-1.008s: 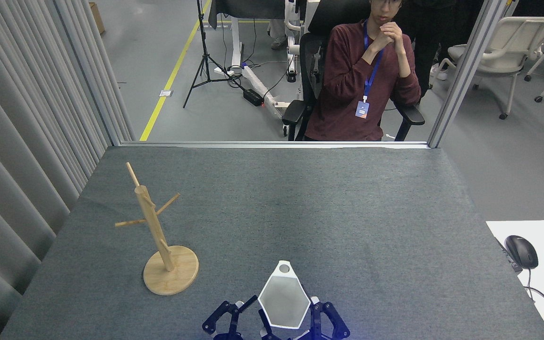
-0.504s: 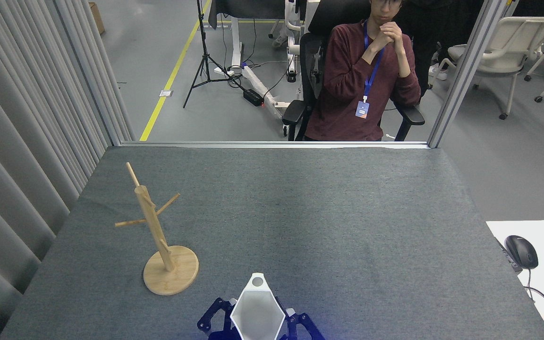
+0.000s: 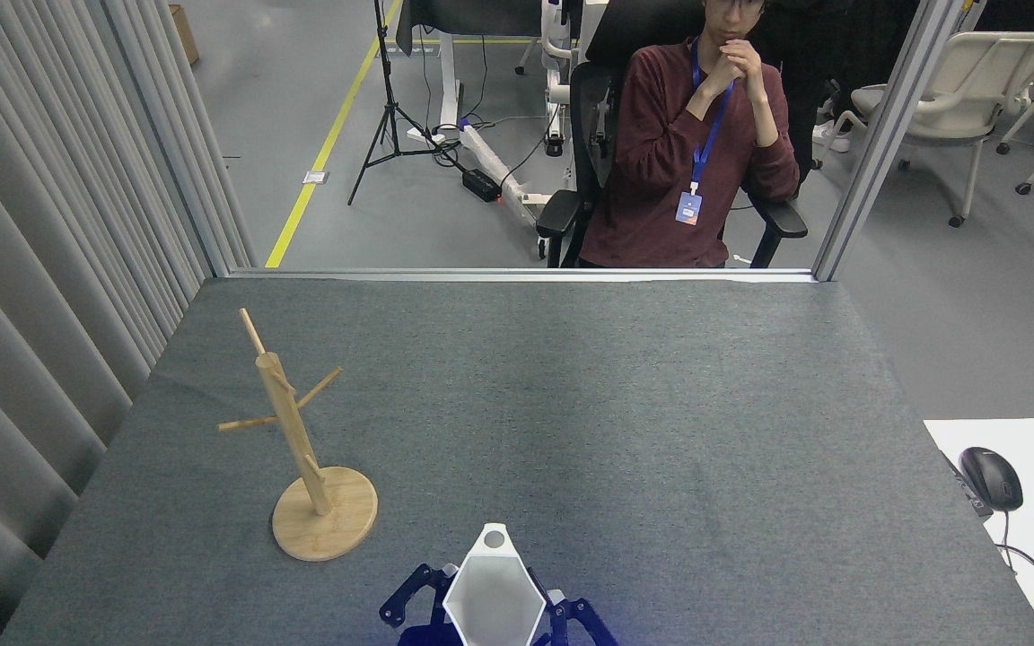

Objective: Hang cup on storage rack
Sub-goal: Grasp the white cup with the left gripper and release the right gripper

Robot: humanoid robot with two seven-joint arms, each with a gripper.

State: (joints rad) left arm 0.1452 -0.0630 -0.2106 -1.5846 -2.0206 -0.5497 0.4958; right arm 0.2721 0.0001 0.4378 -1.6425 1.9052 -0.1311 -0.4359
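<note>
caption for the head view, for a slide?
White cup between the robot's grippers at the table's near edge, wooden rack standing to its left.

Cup (image 3: pixel 493 599): white, smooth, matt, looks like ceramic or plastic. Rack (image 3: pixel 305 459): light wood, smooth, pale grain on base. Table (image 3: pixel 625 422): grey felt-like cloth, matt, slightly rough. Gripper fingers (image 3: pixel 402 603) by cup: dark blue, glossy plastic. Far rail (image 3: pixel 517 274): brushed metal. Mouse (image 3: pixel 991 477) at right: black glossy plastic.

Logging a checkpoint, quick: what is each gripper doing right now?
Left gripper: beside the white faceted hexagonal-rimmed cup; open or shut cannot be told.
Right gripper: beside the cup's other side; cannot be told.
</note>
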